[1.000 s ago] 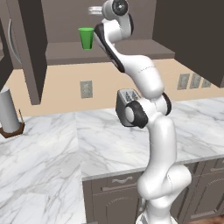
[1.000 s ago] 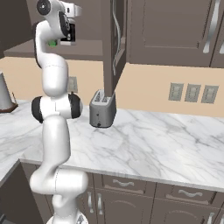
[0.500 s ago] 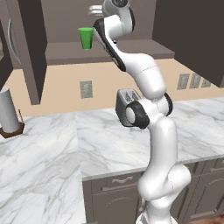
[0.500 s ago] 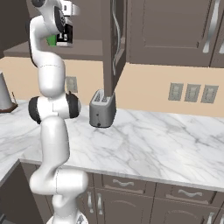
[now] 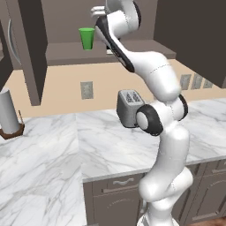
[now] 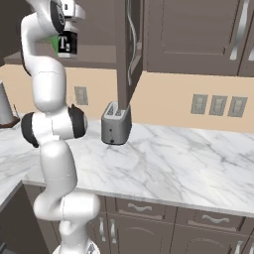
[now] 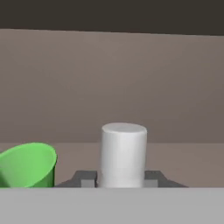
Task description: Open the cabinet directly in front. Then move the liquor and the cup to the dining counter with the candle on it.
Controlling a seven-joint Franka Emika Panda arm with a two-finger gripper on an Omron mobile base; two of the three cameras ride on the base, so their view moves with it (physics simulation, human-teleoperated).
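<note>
The kitchen I was driving in had a marble worktop [image 5: 53, 145] along a tan wall, with the cabinet [image 5: 31, 48] above it standing open, its doors swung out to either side, so I judged the first step done. Going left to right from the pincer [image 7: 122, 178]: a paper-towel roll [image 5: 9, 110] stood well below it and far off to its left on the worktop; the cup [image 5: 86, 38], bright green, tapered and plain, sat upright on the cabinet shelf just to the pincer's left, apart from it and untouched; and between the jaws was the liquor [image 6: 66, 43]. In the hand view its pale cap rose straight up between the two dark fingertips [image 7: 86, 178], which sat against its sides, so I read the pincer as clenched on the bottle's neck. From the right base view the bottle looked squat and dark, its black label showing a white T, hanging just under the hand at shelf height. Whether its base was clear of the shelf I could not tell. A toaster [image 6: 116, 124] sat well below the pincer, to its right. By my reckoning, carrying the liquor to the dining counter was still to do, and the cup's whole trip remained.
</note>
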